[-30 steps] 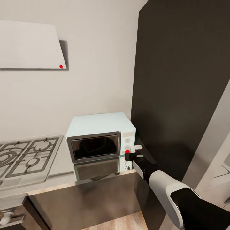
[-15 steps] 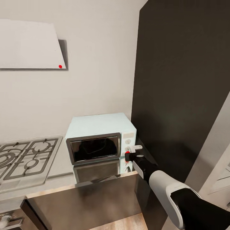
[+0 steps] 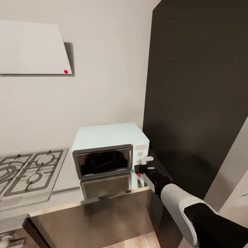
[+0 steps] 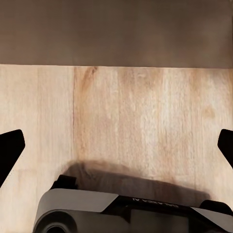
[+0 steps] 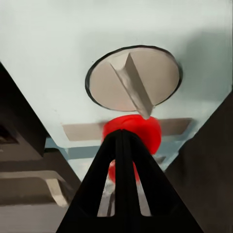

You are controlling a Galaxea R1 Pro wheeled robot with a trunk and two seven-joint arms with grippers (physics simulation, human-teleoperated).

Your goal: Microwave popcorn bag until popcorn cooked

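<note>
The microwave (image 3: 106, 151) stands on the countertop (image 3: 67, 174) against the wall, its dark glass door closed. My right gripper (image 3: 143, 165) reaches the lower part of its white control panel (image 3: 140, 155). In the right wrist view the right gripper (image 5: 122, 133) is shut, its joined tips touching a red button (image 5: 145, 131) just below a round knob (image 5: 133, 77). Over a wooden floor (image 4: 121, 111), the left gripper (image 4: 116, 145) is open with nothing between its fingers (image 4: 9, 150). The popcorn bag and the popcorn are out of view.
A tall dark cabinet (image 3: 196, 103) rises right beside the microwave. A gas hob (image 3: 27, 170) lies to its left, under a white slanted hood (image 3: 31, 48). A glossy dark slab (image 3: 100, 213) runs in front, mirroring the microwave.
The whole head view has shifted a little, so the camera moved. The red button that showed at my right gripper's tip is now covered by it in the head view.
</note>
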